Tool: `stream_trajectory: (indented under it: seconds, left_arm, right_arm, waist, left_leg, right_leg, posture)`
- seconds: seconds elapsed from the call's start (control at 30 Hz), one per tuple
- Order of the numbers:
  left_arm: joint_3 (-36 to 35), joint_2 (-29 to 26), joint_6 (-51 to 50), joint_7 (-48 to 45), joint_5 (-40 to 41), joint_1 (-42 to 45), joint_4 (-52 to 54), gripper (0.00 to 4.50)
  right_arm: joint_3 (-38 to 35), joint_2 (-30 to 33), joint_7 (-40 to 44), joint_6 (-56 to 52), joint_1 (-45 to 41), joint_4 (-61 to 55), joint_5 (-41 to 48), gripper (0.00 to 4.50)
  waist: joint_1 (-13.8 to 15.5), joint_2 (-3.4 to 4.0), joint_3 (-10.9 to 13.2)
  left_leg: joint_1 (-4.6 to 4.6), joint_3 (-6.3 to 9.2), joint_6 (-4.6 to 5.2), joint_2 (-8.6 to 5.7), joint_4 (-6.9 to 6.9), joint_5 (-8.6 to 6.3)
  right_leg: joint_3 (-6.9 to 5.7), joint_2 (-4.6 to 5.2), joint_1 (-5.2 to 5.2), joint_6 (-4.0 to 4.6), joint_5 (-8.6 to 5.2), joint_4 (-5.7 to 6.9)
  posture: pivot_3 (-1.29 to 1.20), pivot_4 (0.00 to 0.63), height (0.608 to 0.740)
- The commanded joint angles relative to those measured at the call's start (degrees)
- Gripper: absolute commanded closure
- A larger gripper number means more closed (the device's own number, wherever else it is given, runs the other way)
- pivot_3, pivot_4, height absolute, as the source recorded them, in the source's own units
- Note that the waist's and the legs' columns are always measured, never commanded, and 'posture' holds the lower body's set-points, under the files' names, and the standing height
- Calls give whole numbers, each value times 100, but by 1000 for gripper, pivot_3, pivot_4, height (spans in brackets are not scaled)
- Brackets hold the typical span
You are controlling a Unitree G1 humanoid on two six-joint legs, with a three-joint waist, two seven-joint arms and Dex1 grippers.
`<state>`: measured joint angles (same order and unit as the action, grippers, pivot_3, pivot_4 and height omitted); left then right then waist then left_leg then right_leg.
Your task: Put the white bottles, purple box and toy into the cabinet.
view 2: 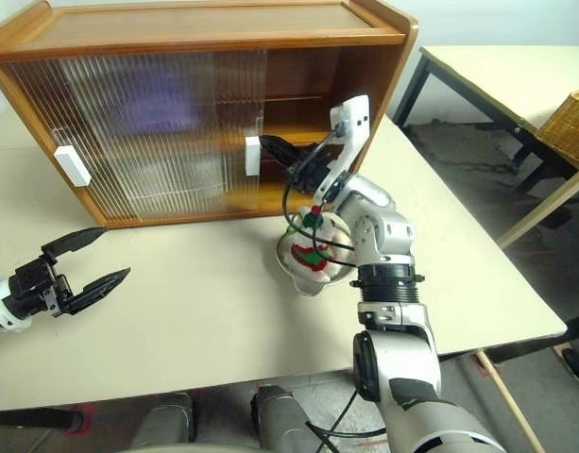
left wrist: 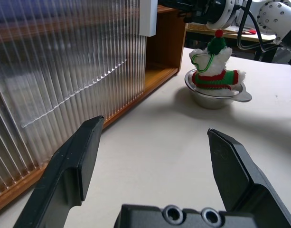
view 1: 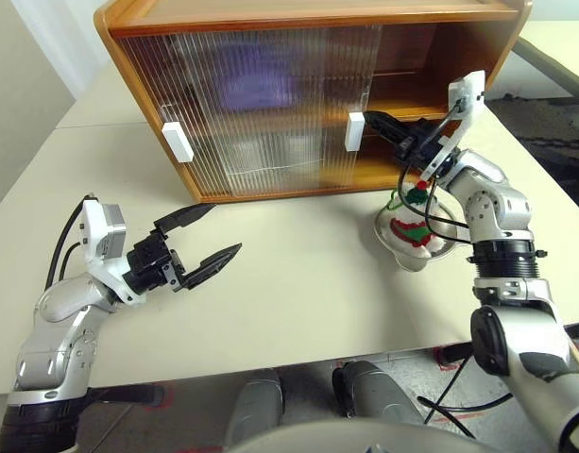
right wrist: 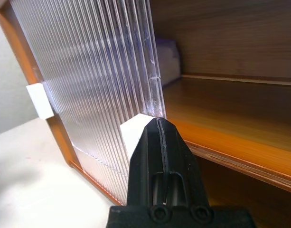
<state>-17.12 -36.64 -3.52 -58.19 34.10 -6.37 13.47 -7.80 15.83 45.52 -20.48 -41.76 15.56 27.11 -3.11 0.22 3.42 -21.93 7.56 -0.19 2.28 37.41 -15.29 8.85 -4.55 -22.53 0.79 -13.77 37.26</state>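
1. The cabinet (view 1: 298, 94) stands at the back of the counter (view 1: 289, 311); both ribbed doors are slid to its left, so its right side is open.
2. Two white handles: one (view 1: 178, 142) near the left edge, one (view 1: 355, 131) at the open edge.
3. The right gripper (view 1: 376, 121), jaws shut and empty, is at the second handle.
4. One toy (view 1: 414, 231) sits in a metal bowl (view 2: 313, 262) before the opening.
5. A purple box (view 1: 256, 85) shows blurred behind the doors on the upper shelf.
6. The left gripper (view 1: 212, 234), jaws wide and empty, hovers over bare counter.
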Motion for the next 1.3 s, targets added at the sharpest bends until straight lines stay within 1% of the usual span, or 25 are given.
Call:
stream_trajectory:
  seconds: [0.03,0.23,0.4,0.67,0.83,1.03,1.3]
  left_arm:
    - [35,35,48,9,-64,-65,31,0]
    - [29,34,53,7,-65,-53,9,0]
    - [15,18,42,9,-63,-53,15,0]
    - [21,7,46,-6,-62,-34,5,0]
    - [25,-10,46,-42,-54,11,-27,0]
    - [18,-26,39,-72,-65,47,-42,0]
    - [-28,-24,33,-28,-59,-46,59,0]
  right_arm:
    - [130,-94,0,-154,54,-264,103,4480]
    - [212,-297,-75,-176,156,-411,89,4480]
    - [248,-318,-106,-181,179,-441,103,4480]
    - [62,192,-171,-61,265,-342,13,4480]
    - [114,264,-274,-128,375,-418,0,4480]
    - [248,115,-285,-259,362,-477,41,4480]
    - [458,-236,-293,-287,207,-456,2,4480]
  waist:
    - [0,0,0]
    - [0,1,0]
    - [0,1,0]
    - [25,0,0]
    - [23,0,0]
    - [23,0,0]
    - [25,0,0]
  left_leg:
    - [0,0,0,0,-3,0]
    - [2,1,-1,2,-11,1]
    - [3,1,-1,3,-12,1]
    - [3,0,-4,3,-11,3]
    - [4,0,-4,3,-11,3]
    - [5,1,-4,4,-8,3]
    - [5,2,-4,6,-7,3]
  right_leg:
    - [0,0,0,1,-1,0]
    - [-3,-2,-3,6,-4,1]
    - [-2,-4,-2,7,-4,2]
    - [-2,-3,-1,7,-5,2]
    - [-3,-5,-1,4,-3,5]
    - [-3,-9,0,-8,6,6]
    - [-5,-10,0,-26,17,6]
  posture:
    - [-25,87,740]
    - [-24,89,740]
    - [-22,87,740]
    - [-28,81,740]
    - [-33,77,740]
    - [-28,75,740]
    - [-10,73,740]
